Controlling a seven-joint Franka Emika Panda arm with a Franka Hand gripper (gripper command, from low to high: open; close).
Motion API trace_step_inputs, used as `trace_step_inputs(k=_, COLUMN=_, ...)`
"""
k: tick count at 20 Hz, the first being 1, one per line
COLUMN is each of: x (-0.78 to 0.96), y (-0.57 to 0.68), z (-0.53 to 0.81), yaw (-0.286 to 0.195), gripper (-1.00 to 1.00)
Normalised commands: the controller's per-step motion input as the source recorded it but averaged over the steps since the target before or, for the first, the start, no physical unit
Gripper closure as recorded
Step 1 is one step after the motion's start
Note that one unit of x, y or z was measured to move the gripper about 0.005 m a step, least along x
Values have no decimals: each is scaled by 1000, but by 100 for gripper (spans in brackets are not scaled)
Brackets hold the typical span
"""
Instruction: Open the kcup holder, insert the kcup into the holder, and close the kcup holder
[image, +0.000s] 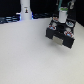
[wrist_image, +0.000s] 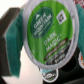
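A: Kcup (wrist_image: 44, 36) is seen gripped, green lid filling the wrist view; "Dark Magic" can be read on it. Gripper (image: 63, 16) is closed onto the pod, one teal finger pad (wrist_image: 11, 36) pressed to its side.

B: Position noted. In the exterior view the gripper is held just above the kcup holder (image: 59, 36), the black box on the white surface (image: 25, 57).

A: Progress is judged as follows: opening looks done, since the tray appears pulled out toward the front. Pickup is done. Insertion is not yet done; the pod is above the slots, not seated. Closing is left.

B: Agreed, though the tray's state is blurred in the exterior view and is only inferred.

A: Differences between views: only the wrist view shows the lid print, plus light round pod tops (wrist_image: 50, 75) below the kcup. Whether a free slot lies directly beneath cannot be told.

B: Only the exterior view shows the whole holder and a white bottle-like object (image: 25, 11) well apart, at the back.
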Motion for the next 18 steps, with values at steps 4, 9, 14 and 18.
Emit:
trace_step_inputs(k=4, x=-59, y=537, z=-27, yaw=80, gripper=100)
trace_step_inputs(k=9, x=-177, y=387, z=-69, yaw=123, gripper=100)
trace_step_inputs(k=14, x=-217, y=196, z=-131, yaw=106, gripper=100)
trace_step_inputs(k=18, x=-59, y=18, z=-275, yaw=54, gripper=100)
